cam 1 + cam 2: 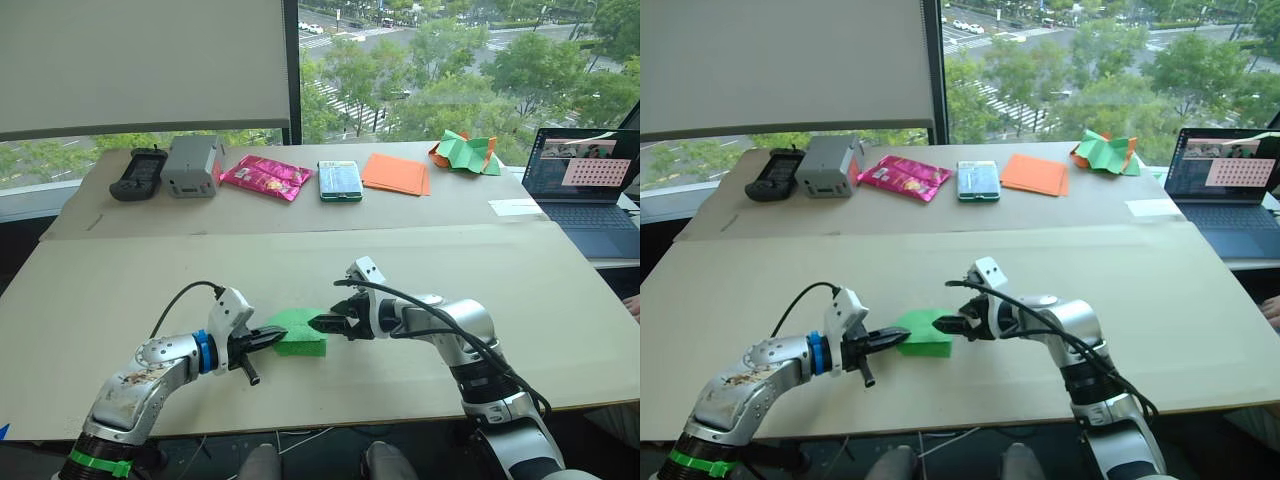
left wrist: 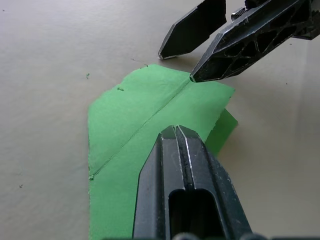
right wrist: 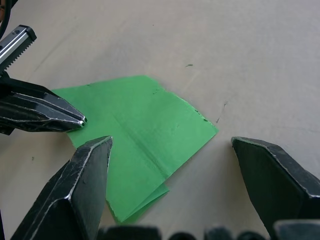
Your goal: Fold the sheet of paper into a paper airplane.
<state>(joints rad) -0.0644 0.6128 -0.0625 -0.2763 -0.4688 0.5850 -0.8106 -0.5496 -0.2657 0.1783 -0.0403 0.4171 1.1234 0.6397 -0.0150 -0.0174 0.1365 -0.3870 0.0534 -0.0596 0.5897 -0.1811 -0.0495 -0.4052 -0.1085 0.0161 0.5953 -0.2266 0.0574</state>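
Paper (image 1: 301, 333) lies bent along its crease on the table (image 1: 120, 290), folded green, squarely between both grippers. Left gripper (image 1: 268, 339) closed tight, fingertips together, resting on the paper's near-left edge; probably pressing, not pinching, though contact cannot be confirmed. Right gripper (image 1: 322, 324) spread wide, one fingertip down at the far end of the centre crease, the other hanging clear past the edge; holds nothing. Crease, and so the long axis, runs from the paper's edge straight across toward the right gripper's lower fingertip. Extra layer peeks out under one corner on the right gripper's side. Both arms about equally near; left seems to serve as anchor, right free for the next fold, likely a flap turned toward that crease.

Well beyond both grippers, along the far table edge: black controller (image 1: 137, 172), grey box (image 1: 190, 165), pink snack packet (image 1: 265, 177), green-faced phone (image 1: 340, 180), orange sheets (image 1: 396, 172), crumpled green-and-orange heap (image 1: 466, 153). Off past the right gripper, a laptop (image 1: 583, 190), open. Print on packet and screen too small to read.
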